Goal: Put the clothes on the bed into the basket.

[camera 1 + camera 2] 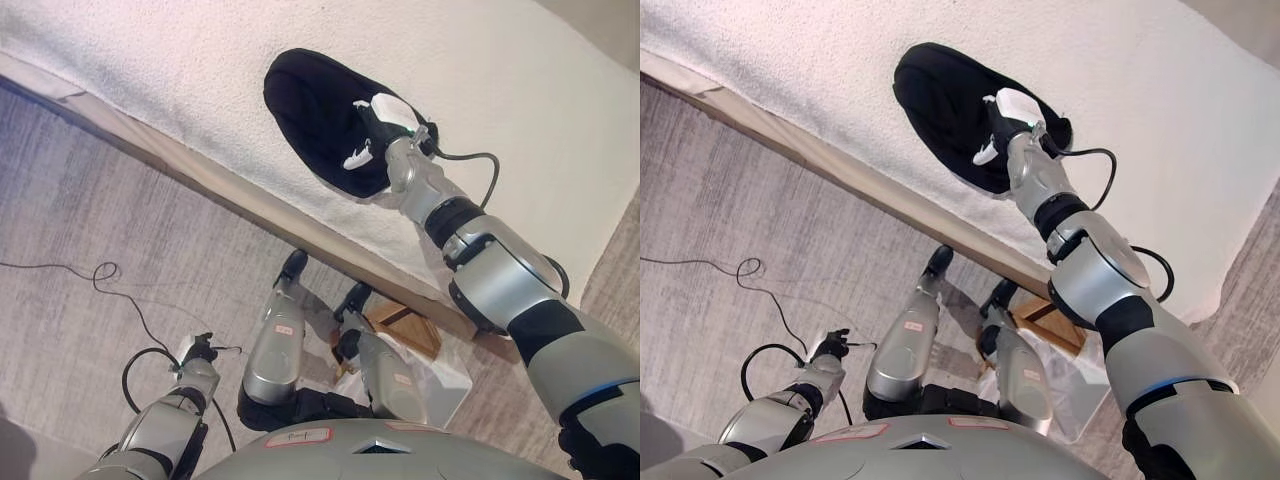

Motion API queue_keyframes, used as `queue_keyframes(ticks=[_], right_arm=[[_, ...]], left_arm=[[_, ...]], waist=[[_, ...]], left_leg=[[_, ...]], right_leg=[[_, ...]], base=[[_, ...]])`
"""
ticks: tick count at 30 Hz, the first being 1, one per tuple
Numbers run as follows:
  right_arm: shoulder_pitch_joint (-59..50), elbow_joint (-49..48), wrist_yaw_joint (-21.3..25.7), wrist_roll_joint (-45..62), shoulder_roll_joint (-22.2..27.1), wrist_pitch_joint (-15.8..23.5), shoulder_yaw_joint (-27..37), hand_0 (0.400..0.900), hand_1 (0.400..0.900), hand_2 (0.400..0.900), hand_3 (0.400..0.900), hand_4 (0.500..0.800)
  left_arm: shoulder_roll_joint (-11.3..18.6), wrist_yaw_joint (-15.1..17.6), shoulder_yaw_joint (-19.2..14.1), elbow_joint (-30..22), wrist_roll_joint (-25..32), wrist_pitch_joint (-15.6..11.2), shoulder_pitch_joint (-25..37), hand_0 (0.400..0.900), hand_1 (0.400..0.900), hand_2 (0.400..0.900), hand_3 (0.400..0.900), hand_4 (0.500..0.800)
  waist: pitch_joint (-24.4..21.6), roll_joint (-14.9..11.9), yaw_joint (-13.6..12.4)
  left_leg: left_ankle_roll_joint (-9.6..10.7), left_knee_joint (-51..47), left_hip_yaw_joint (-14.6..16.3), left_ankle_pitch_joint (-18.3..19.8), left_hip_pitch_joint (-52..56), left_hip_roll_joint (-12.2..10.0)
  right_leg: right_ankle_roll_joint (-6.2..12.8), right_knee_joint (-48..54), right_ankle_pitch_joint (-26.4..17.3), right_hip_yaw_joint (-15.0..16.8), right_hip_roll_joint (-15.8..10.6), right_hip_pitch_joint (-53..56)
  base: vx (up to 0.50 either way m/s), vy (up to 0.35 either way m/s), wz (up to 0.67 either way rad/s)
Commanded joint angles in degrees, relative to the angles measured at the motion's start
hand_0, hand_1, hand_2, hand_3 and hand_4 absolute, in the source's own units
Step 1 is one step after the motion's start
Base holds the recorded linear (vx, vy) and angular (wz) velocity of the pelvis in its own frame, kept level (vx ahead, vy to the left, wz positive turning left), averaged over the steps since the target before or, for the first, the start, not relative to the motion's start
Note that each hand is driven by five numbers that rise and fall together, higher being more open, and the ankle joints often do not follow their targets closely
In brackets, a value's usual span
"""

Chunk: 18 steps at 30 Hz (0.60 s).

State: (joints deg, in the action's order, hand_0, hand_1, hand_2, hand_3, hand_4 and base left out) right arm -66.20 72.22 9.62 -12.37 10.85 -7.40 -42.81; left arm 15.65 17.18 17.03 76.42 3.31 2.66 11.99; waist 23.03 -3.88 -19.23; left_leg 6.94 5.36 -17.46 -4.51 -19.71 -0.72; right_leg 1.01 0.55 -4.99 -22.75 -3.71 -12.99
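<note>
Black garment (315,110) bunched in mound on white bed (540,110), near wooden edge (200,180). Right hand (372,135) reaching across bed, resting on garment's right side, white fingertips (357,158) pressing into cloth; spread wide, not curled round cloth. Left hand (200,352) low over grey carpet (90,200), away from bed, dark fingers spread wide, holding nothing. Wooden-framed basket (405,328) with clear plastic on floor beside bed, well apart from garment.
</note>
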Motion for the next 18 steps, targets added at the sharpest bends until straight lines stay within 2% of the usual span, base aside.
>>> queue_keyframes(ticks=[1, 4, 5, 12, 16, 18], right_arm=[[-8.3, 3.7, 3.9, 1.0, 3.8, 0.5, -0.6, 0.9, 0.9, 0.9, 0.9, 0.8], [-10.4, 5.4, 4.0, 1.4, 6.1, 0.4, -0.7, 0.9, 0.9, 0.9, 0.9, 0.8], [-10.8, 5.8, 4.1, 1.7, 7.0, 0.5, -0.6, 0.9, 0.9, 0.9, 0.9, 0.8], [-13.3, 8.6, 2.6, 1.3, 13.3, -0.1, -1.8, 0.9, 0.9, 0.9, 0.9, 0.8], [-14.0, 9.3, 1.5, 2.3, 16.0, 0.0, -2.0, 0.9, 0.9, 0.9, 0.9, 0.8], [-14.4, 8.6, 0.7, 4.3, 17.1, 0.4, -1.5, 0.4, 0.4, 0.4, 0.4, 0.5]], left_arm=[[3.2, 2.7, 3.2, 1.7, 3.3, 0.9, -2.4, 0.9, 0.9, 0.9, 0.9, 0.8], [3.2, 2.5, 3.9, 0.6, 4.4, 0.4, -2.0, 0.9, 0.9, 0.9, 0.9, 0.8], [3.2, 2.4, 3.9, 0.1, 5.1, 0.1, -1.9, 0.9, 0.9, 0.9, 0.9, 0.8], [2.7, 1.7, 4.8, -3.5, 8.3, -1.0, -1.5, 0.9, 0.9, 0.9, 0.9, 0.8], [2.6, 1.1, 5.0, -4.9, 9.5, -1.2, -1.4, 0.9, 0.9, 0.9, 0.9, 0.8], [2.5, 0.9, 4.8, -4.7, 10.0, -1.3, -1.3, 0.9, 0.9, 0.9, 0.9, 0.8]], waist=[[2.0, 1.9, -2.6], [3.4, 3.2, -3.6], [3.8, 3.4, -3.8], [5.8, 6.5, -5.3], [6.4, 7.4, -5.6], [6.7, 7.8, -5.6]], left_leg=[[-2.9, -5.2, -0.1, -6.0, -3.4, 1.8], [-3.0, -2.5, -1.0, -5.8, -6.2, 3.0], [-2.9, -2.1, -1.0, -4.3, -6.4, 3.2], [-3.0, 0.5, -2.2, -4.8, -10.8, 5.2], [-3.0, 0.4, -2.6, -5.2, -11.7, 5.5], [-2.9, 0.5, -2.7, -5.4, -12.2, 5.6]], right_leg=[[5.3, -6.9, 2.7, 1.0, -5.7, -1.6], [5.05, -9.6, 3.6, 0.3, -6.6, -3.9], [5.33, -10.9, 5.5, 0.7, -6.7, -4.4], [4.96, -15.9, 7.4, -0.8, -8.6, -8.7], [4.78, -17.6, 8.1, -0.9, -9.1, -10.2], [4.72, -18.5, 8.4, -1.0, -9.3, -11.1]], base=[[-0.04, 0.015, 0.23], [-0.04, 0.018, 0.26], [0.01, 0.002, 0.28], [-0.03, 0.02, 0.22], [-0.01, 0.005, 0.12], [-0.01, -0.001, 0.11]])
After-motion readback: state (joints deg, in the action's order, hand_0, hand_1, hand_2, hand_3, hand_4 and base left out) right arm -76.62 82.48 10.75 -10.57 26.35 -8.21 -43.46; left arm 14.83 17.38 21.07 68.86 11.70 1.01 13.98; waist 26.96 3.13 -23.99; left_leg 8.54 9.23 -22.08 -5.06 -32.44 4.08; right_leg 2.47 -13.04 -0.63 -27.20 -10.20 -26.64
